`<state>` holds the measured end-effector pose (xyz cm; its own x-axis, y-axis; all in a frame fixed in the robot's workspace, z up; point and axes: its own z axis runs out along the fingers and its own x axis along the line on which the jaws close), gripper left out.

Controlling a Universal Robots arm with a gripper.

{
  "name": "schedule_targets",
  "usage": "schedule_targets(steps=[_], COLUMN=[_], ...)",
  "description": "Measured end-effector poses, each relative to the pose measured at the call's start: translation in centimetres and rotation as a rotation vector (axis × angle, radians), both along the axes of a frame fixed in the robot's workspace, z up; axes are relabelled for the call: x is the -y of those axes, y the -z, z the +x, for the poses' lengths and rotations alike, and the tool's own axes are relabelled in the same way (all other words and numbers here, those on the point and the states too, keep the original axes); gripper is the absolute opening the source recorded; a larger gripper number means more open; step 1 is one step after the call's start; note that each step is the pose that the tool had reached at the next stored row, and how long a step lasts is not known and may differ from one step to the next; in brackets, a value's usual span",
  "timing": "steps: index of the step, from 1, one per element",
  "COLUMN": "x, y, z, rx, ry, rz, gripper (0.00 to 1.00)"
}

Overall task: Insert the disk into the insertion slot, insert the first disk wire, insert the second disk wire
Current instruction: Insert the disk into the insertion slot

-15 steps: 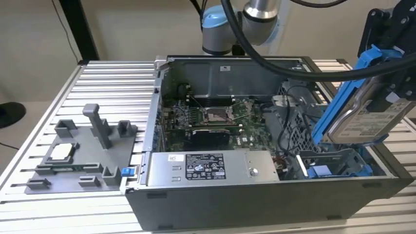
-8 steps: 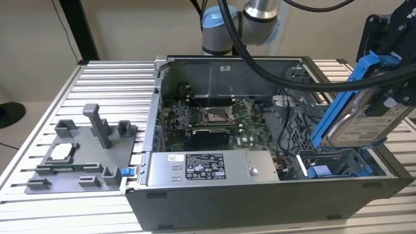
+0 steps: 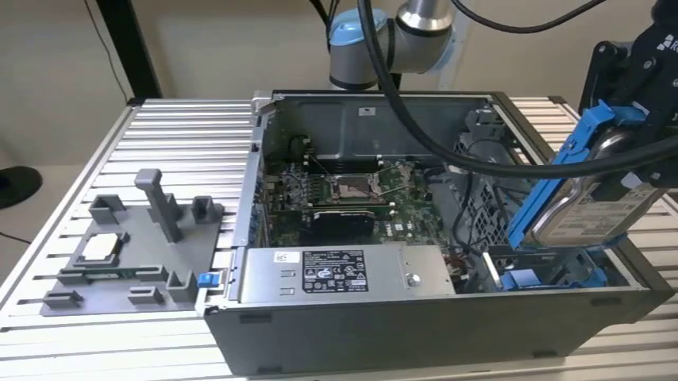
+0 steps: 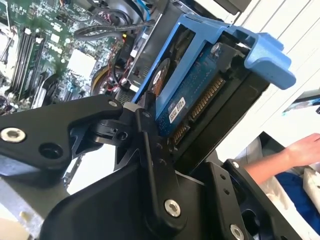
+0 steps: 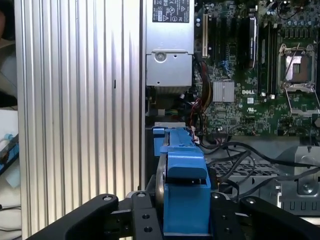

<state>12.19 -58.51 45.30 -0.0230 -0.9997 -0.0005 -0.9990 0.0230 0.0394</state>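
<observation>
My gripper (image 3: pixel 633 151) hangs over the open computer case (image 3: pixel 424 333) at the exterior view's right and is shut on the disk (image 3: pixel 586 202). The disk is a silver drive in a blue carrier, held steeply tilted with its lower end just above the insertion slot (image 3: pixel 551 276). That slot is a grey bay with blue fittings in the case's near corner. In both wrist views the black fingers (image 5: pixel 144 220) clamp the disk (image 5: pixel 185 192) from both sides. The second wrist view shows the disk's (image 4: pixel 200 95) circuit board and connector edge. Black wires (image 5: pixel 240 156) lie loose beside the insertion slot (image 5: pixel 161 141).
A grey labelled power supply (image 3: pixel 339 274) sits beside the bay, with the motherboard (image 3: pixel 344 194) behind it and a perforated cage (image 3: pixel 482 210) nearby. The arm's thick black cables (image 3: pixel 466 155) cross over the case. A grey fixture (image 3: pixel 138 254) stands on the ribbed table. A person's hand (image 4: pixel 300 150) rests off to the side.
</observation>
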Motion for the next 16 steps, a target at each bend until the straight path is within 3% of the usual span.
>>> schedule_targets(steps=[5,16], x=[0.0,0.0], y=[0.88,0.92], z=[0.07,0.07], rx=[0.0,0.0], ry=[0.0,0.0], rz=[0.0005,0.0005], gripper=[0.0,0.0])
